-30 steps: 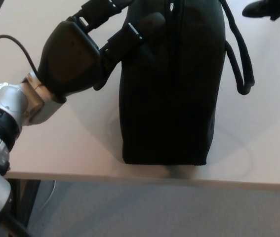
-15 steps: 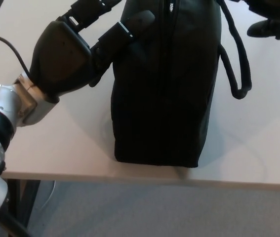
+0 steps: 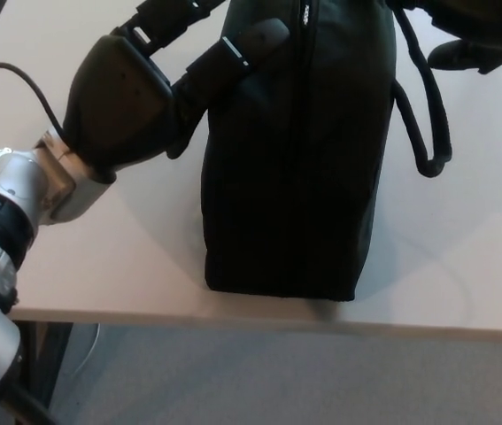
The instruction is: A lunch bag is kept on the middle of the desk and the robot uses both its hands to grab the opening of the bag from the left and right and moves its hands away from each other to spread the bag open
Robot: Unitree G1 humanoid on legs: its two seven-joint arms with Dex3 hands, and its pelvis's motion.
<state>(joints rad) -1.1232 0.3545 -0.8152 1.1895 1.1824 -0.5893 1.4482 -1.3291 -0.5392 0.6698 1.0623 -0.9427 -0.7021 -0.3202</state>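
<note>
The black lunch bag (image 3: 295, 168) stands mid-frame on the worktop (image 3: 144, 266), its zip line running top to bottom. The left hand (image 3: 131, 102), upper left, presses spread fingers (image 3: 242, 49) against its left side, grasping nothing yet. The right hand (image 3: 472, 35), upper right, is nearly cropped; I cannot tell its state.

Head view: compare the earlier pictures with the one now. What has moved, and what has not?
The lunch bag shifted slightly left early on, then stayed put. The right robot hand came further into view at top right, beside the strap. The left robot hand still rests against the bag's left side. The zip remains closed.
</note>
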